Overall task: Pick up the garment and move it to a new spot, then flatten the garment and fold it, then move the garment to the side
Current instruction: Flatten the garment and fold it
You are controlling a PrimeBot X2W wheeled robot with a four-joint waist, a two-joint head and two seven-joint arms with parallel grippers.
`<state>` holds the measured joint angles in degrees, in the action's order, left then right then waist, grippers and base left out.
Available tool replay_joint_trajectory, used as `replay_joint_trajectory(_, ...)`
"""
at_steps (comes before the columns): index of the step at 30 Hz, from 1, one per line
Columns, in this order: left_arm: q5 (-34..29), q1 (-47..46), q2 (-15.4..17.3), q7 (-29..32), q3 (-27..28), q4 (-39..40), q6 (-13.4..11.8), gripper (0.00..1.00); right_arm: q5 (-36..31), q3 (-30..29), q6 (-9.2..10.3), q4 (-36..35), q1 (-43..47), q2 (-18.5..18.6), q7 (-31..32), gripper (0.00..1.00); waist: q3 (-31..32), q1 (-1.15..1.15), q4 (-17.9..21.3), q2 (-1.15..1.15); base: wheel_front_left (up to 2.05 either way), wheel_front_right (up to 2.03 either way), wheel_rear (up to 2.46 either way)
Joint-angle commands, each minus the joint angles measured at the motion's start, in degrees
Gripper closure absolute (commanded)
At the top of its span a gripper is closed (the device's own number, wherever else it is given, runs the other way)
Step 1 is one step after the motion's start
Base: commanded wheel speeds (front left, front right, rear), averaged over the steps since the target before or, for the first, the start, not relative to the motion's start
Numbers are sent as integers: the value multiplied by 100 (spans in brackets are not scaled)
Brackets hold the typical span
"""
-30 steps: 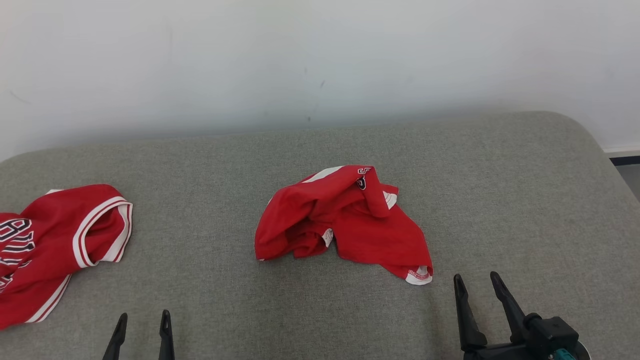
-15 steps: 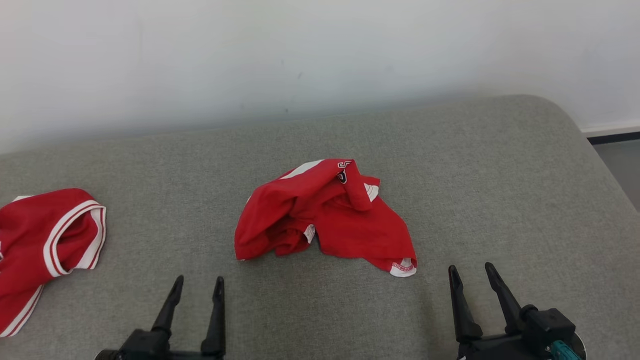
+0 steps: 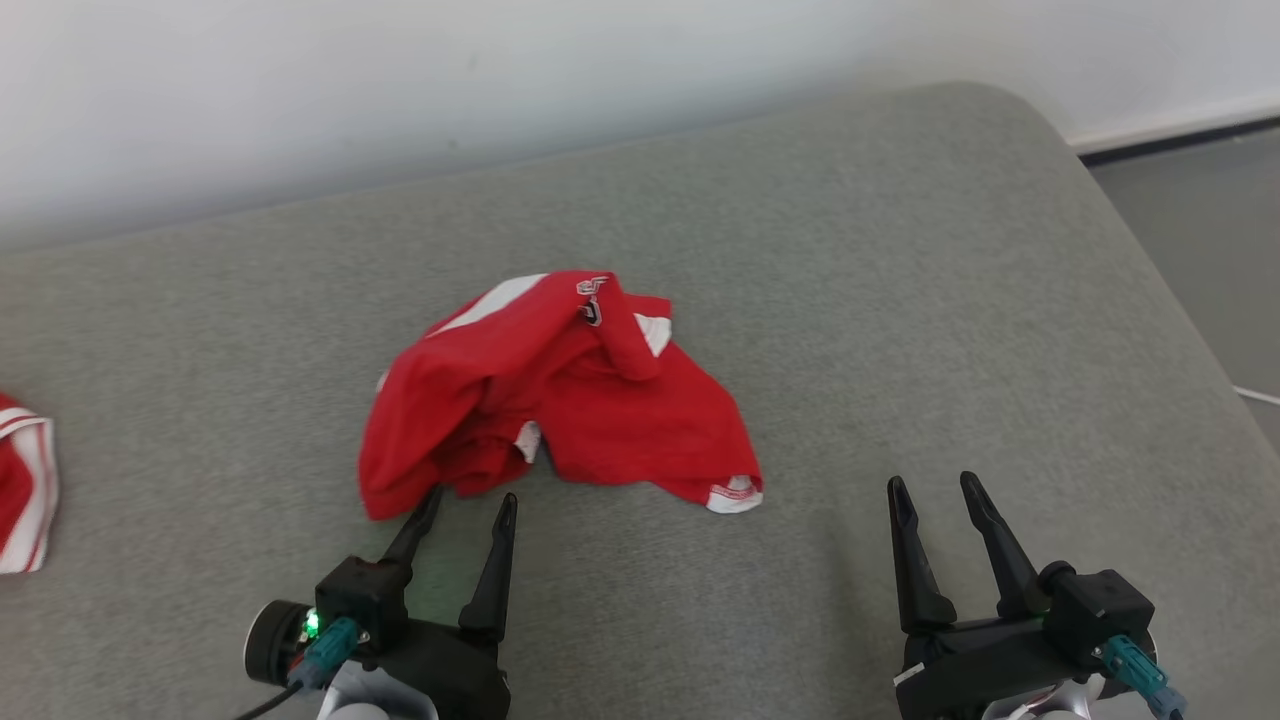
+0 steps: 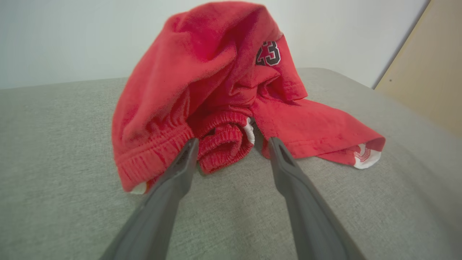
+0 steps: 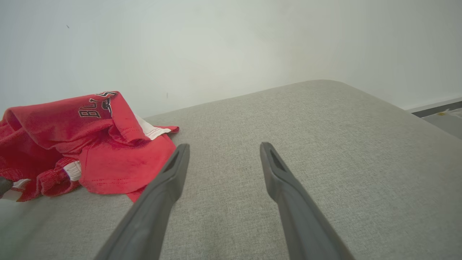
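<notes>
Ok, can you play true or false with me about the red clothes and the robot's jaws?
1. The red garment is folded flat. False: it lies crumpled on the grey cushion.
2. It bears the number 23. True.
3. The left jaws are shut on it. False: they stand open, tips at its near edge.
4. The right jaws stand open over bare cushion. True.
5. A second garment, red and white, lies far left. True.

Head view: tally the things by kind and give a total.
Red garments: 2, the crumpled garment in the middle and the white-trimmed garment at the left edge.
Grippers: 2, the left gripper and the right gripper, both open.
Grey padded surface: 1.
Total: 5.
</notes>
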<state>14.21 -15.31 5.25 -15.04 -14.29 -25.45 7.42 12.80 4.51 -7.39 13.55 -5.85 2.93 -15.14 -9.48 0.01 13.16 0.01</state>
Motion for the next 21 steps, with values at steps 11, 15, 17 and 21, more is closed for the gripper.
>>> replay_joint_trajectory(11,313,-678,173,-8,-263,-804,8,0,114,48,-20,-9,-111,-9,-13,0,-376,-1,687,-1,0,0,0)
replay_joint_trajectory(15,343,-871,190,-8,-243,-960,8,0,120,34,-20,-26,-136,-9,-13,0,-399,-1,739,-1,0,0,0)
replay_joint_trajectory(17,354,-949,184,-8,-102,-1040,5,0,122,25,-20,-24,-139,-10,-13,0,-410,-1,754,-1,0,0,0)
replay_joint_trajectory(21,227,-969,156,-8,113,-1090,2,38,111,-27,-20,-13,-97,-9,-13,0,-384,-1,738,-1,0,0,0)
